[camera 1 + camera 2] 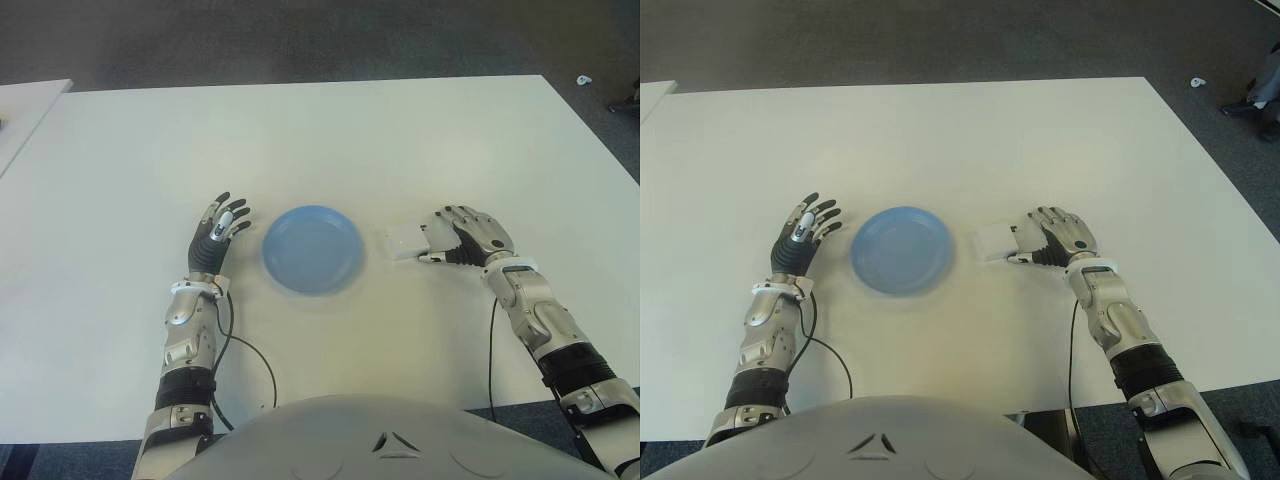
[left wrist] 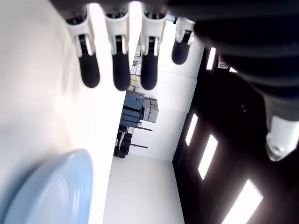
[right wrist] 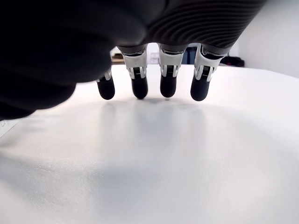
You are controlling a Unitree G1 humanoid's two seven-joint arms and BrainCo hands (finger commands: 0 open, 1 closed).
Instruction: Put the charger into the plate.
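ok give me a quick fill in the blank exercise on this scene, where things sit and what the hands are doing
1. The blue plate holds ____.
2. The white charger lies on the table on the plate's ____ side.
3. The robot hand beside the charger is the ____ one.
4. The left robot hand, fingers spread, shows on the plate's ____ side.

Missing words: nothing; right; right; left

One blue plate (image 1: 312,249), one white charger (image 1: 402,243), one white table (image 1: 320,140), two hands
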